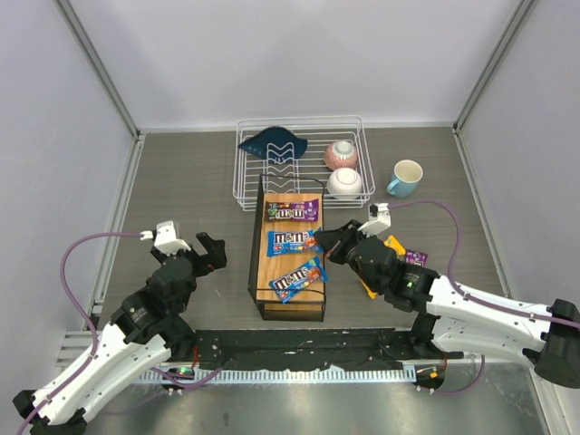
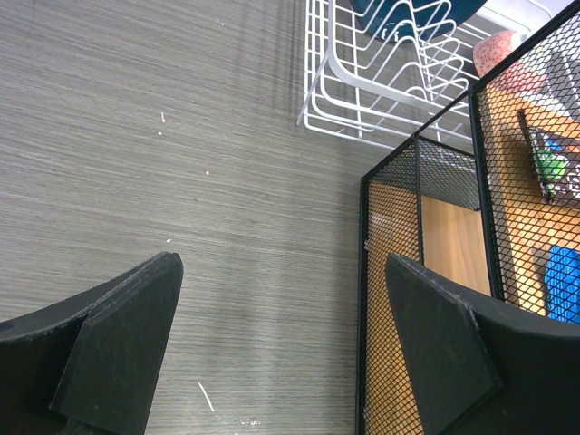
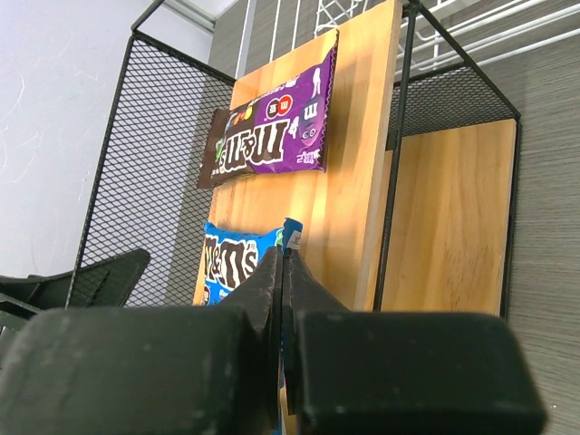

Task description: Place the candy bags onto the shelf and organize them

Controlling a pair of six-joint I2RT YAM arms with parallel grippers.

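Blue candy bag (image 1: 288, 242) lengthwise across shelf (image 1: 269, 265), right pincer (image 1: 327, 246) pinching end.

Open tabletop (image 1: 181, 181) left of the shelf (image 1: 270, 265); dish rack (image 1: 246, 172) at its far end, mug (image 1: 405, 178) and candy bags (image 1: 415, 257) rightward.

The left arm reaches forward from its base at the near left, wrist tipped down. Its gripper (image 1: 211, 246) has the fingers (image 2: 118, 349) spread wide apart with nothing between them. The right arm stretches in from the near right, angled leftward. Its gripper (image 1: 332, 243) is pinched tight, fingers (image 3: 258, 290) pressed together on the edge of a blue bag (image 3: 237, 261).
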